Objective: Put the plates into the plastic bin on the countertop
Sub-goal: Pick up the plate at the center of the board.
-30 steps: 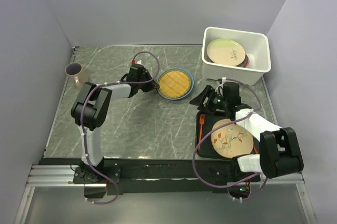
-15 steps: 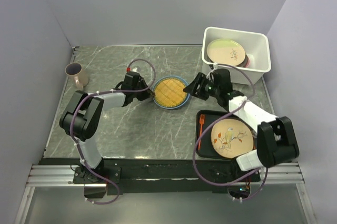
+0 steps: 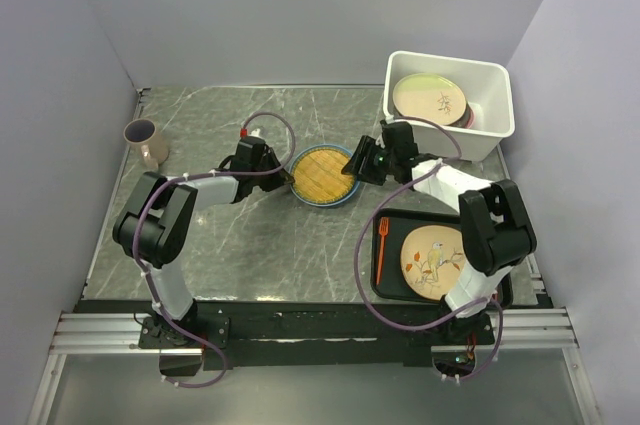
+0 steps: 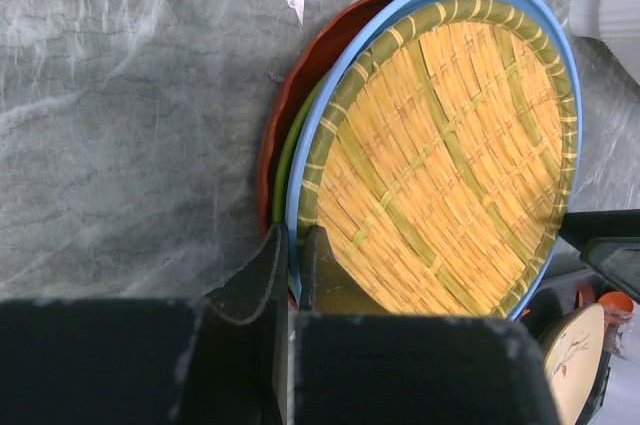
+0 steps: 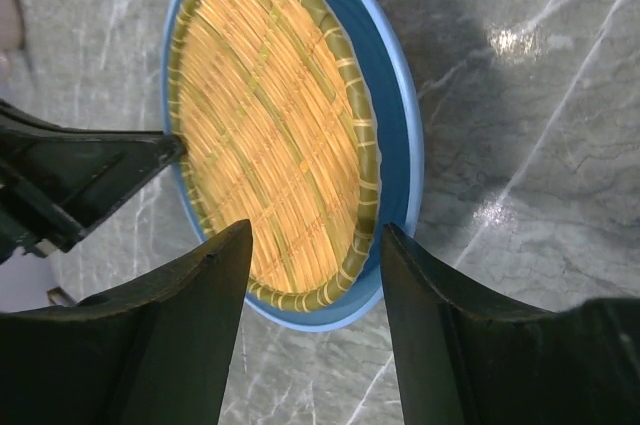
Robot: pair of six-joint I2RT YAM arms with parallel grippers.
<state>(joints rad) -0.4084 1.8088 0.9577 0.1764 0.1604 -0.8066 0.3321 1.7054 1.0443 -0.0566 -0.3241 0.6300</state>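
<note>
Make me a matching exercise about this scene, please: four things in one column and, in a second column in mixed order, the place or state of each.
Things:
1. mug
2. orange fork
3. lattice plate
4. plastic bin

Places or states:
A. holds a yellow-green plate
B. lies on the black tray
C. stands at the far left of the countertop
D. pinched at its rim by the left gripper

Pairs: 1-C, 2-B, 3-D, 4-A
</note>
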